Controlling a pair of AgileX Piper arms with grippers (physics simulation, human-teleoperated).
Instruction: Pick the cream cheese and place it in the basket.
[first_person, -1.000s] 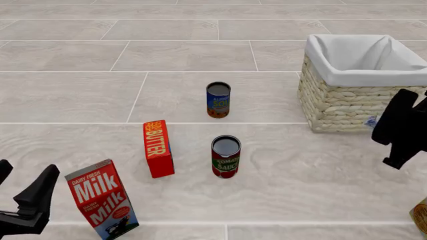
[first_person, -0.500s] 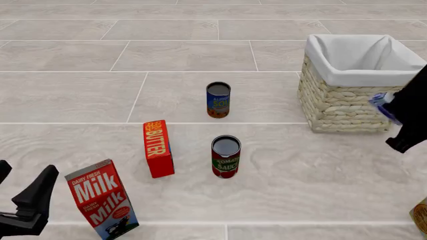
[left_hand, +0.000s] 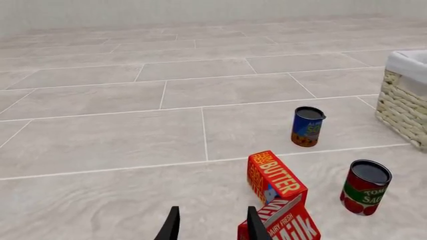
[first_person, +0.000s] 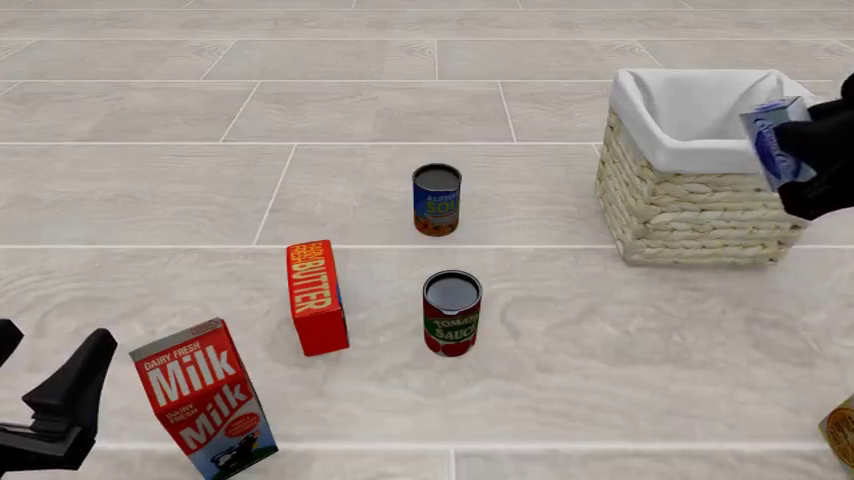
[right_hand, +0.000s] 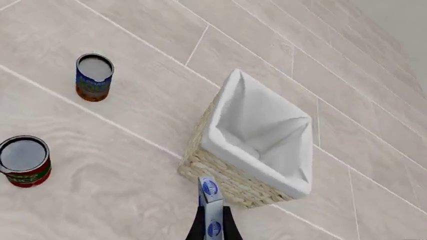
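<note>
The cream cheese (first_person: 774, 142), a small light-blue box with a darker blue oval label, is held in the air by my right gripper (first_person: 807, 165), which is shut on it at the basket's right side, about level with the rim. In the right wrist view the cream cheese (right_hand: 211, 206) sticks out between the fingers, just outside the near wall of the basket (right_hand: 230, 175). The basket (first_person: 687, 205) is cream wicker with a white cloth lining and nothing visible inside. My left gripper (first_person: 47, 405) stands open low at the front left, beside the milk carton (first_person: 203, 398).
A red butter box (first_person: 316, 297) stands left of centre, with a tomato sauce can (first_person: 451, 313) to its right and a blue soup can (first_person: 435, 199) farther back. Something round and brown (first_person: 841, 432) shows at the front right edge.
My right gripper has risen with the cream cheese, from low beside the basket's front right corner up to rim height. The left arm has not moved.
</note>
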